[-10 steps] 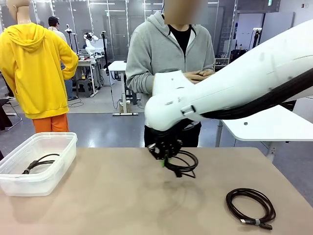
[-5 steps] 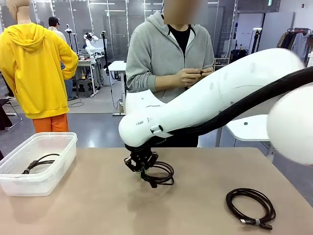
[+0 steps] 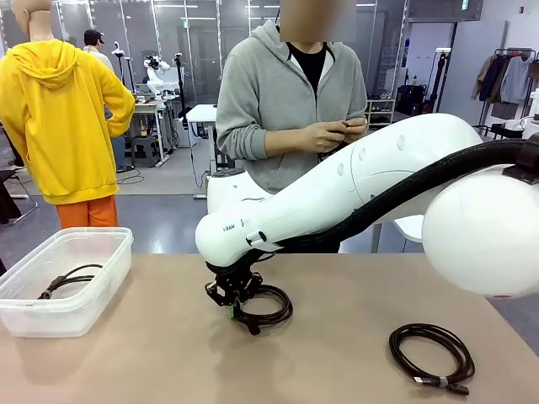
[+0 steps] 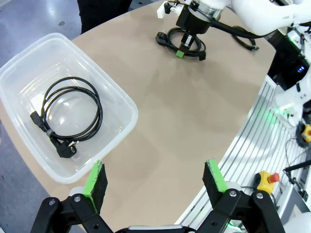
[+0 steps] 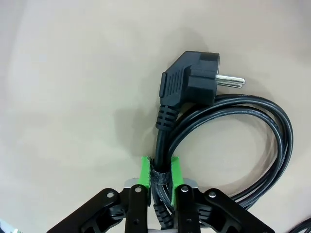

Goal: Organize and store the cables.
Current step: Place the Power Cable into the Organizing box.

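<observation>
Right gripper (image 5: 159,169) opens around cable coil's band, releasing the coil onto the table; left gripper (image 4: 156,178) released, idle overhead.

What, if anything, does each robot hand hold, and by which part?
The right hand is releasing a coiled black cable at its tie band, just behind the plug. The left hand is open, holding nothing.

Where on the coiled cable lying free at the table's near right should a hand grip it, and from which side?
Grip the coiled cable at its band, nearest the robot, coming straight down and straddling the strands. The coil lies flat on the table, and the band gathers its loops into one thin bundle, so probably none slips free.
</observation>
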You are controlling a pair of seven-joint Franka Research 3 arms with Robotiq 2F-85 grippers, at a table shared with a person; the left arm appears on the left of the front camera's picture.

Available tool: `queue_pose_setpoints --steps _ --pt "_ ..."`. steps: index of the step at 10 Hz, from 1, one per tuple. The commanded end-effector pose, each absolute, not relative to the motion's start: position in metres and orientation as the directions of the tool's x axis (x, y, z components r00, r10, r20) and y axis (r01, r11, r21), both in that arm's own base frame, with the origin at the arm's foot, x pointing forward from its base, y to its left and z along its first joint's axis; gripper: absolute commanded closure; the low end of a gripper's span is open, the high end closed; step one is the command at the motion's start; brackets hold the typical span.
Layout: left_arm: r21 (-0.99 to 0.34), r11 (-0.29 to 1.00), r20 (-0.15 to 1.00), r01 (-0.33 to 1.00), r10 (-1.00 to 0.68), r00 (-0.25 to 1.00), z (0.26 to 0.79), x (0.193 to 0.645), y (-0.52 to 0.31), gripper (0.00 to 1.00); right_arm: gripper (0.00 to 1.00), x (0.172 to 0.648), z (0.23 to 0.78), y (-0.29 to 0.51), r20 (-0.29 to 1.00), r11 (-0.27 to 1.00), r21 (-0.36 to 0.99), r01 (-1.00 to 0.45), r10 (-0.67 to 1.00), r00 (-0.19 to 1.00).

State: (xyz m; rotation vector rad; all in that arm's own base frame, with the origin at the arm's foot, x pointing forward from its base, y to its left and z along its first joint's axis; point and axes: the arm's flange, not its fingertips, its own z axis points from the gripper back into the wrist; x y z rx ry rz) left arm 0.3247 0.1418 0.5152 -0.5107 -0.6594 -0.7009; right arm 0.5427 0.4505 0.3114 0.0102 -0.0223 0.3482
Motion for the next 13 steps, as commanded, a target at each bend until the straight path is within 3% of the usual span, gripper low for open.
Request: queue_pose_setpoints --steps 1,2,4,5,7,9,13 --pt "-0.199 0.656 0.717 0.728 -0.41 0.564 0.514 0.324 0.14 0.0 0.43 0.538 0.321 0.451 0.021 0.937 -0.001 -0.35 0.35 0.936" --pt "-0.199 0.656 0.717 0.728 -0.41 0.564 0.514 0.324 0.14 0.0 0.14 0.535 0.326 0.448 0.024 0.938 0.002 -0.345 0.345 0.938" --pt "-0.199 0.656 0.717 0.728 -0.41 0.564 0.514 0.324 0.14 0.0 0.0 0.527 0.353 0.428 0.073 0.935 0.058 -0.349 0.345 0.936" --pt "-0.199 0.656 0.717 0.728 -0.41 0.564 0.514 0.324 0.14 0.0 0.0 0.519 0.371 0.402 0.101 0.891 0.099 -0.444 0.435 0.895" --pt "-0.199 0.656 0.717 0.728 -0.41 0.564 0.514 0.324 0.14 0.0 0.0 0.504 0.413 0.327 0.171 0.828 0.271 -0.491 0.461 0.871" --pt "-0.199 0.656 0.717 0.728 -0.41 0.564 0.514 0.324 0.14 0.0 0.0 0.489 0.44 0.259 0.269 0.741 0.24 -0.627 0.57 0.776" --pt "-0.199 0.656 0.717 0.728 -0.41 0.564 0.514 0.324 0.14 0.0 0.0 0.442 0.468 0.139 0.403 0.692 0.088 -0.717 0.633 0.661"
